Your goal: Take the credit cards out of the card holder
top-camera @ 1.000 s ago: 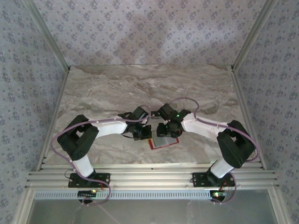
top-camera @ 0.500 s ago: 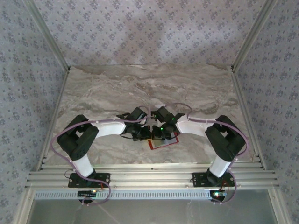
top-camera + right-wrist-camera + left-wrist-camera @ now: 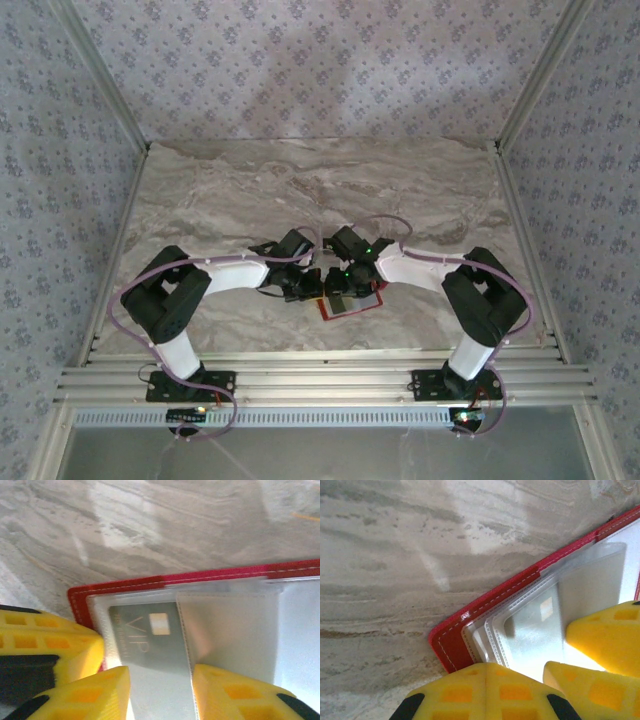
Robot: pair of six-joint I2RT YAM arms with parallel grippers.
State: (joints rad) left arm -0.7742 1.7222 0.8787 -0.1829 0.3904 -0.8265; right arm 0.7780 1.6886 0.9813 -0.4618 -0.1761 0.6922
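We see the card holder lying open on the marble tabletop, near the front edge between the two arms. Both claws meet over the end of it nearer the left arm.

From the left wrist, the left claw sits over the holder's red corner. Its yellow fingers are pressed together with just a seam between them, seemingly pinching the holder's thin edge. Whether it bears down on the red cover we cannot tell.

From the right wrist, the right claw is spread. One finger stands on each side of a silver credit card marked VIP, which lies tucked in the holder's clear sleeves. The card lies in the gap, not pinched. The left claw's tip is just beside the right claw's left finger.
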